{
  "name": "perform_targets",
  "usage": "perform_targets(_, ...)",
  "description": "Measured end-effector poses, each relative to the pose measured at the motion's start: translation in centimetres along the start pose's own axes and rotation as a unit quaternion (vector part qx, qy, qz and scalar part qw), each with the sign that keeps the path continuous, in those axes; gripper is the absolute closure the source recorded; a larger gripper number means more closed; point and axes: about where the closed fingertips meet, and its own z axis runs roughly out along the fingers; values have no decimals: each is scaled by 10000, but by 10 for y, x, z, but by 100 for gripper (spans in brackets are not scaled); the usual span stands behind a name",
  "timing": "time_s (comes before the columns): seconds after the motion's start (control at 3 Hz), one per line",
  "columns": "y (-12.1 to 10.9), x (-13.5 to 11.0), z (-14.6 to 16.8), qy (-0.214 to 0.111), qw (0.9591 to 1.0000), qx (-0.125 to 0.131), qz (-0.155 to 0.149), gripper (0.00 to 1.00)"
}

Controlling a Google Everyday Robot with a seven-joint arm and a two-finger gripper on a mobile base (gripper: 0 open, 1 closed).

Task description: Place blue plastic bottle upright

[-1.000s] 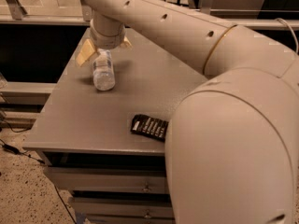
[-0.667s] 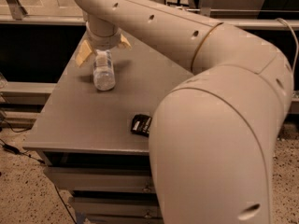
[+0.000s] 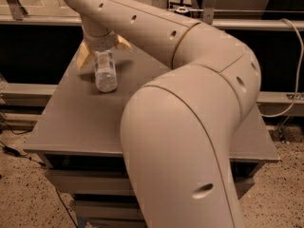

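Observation:
The blue plastic bottle (image 3: 105, 71) is a small clear bottle with a pale label. It lies on the grey table (image 3: 71, 127) at the far left, its base end towards the camera. My gripper (image 3: 104, 50) comes down over the bottle's far end. Its two tan fingers (image 3: 84, 56) are spread wide, one on each side of the bottle and wider than it. The cap end is hidden under the wrist. My large beige arm (image 3: 190, 127) fills the middle and right of the view.
The table has drawers (image 3: 80, 182) below its front edge. A metal rail (image 3: 280, 25) runs behind the table and a grey cable (image 3: 295, 65) hangs at the right. Speckled floor (image 3: 23, 194) shows at the lower left.
My arm's elbow has swung further across the view and now hides the dark packet that lay on the table. The gripper stays spread over the bottle, which has not moved.

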Motion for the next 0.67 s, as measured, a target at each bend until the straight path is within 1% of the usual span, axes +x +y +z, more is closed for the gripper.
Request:
perform_targets(0.33,0,2,6,274,9995,116,76,0)
perform_targets(0.67,1,5,10,478,9984,214,192,0)
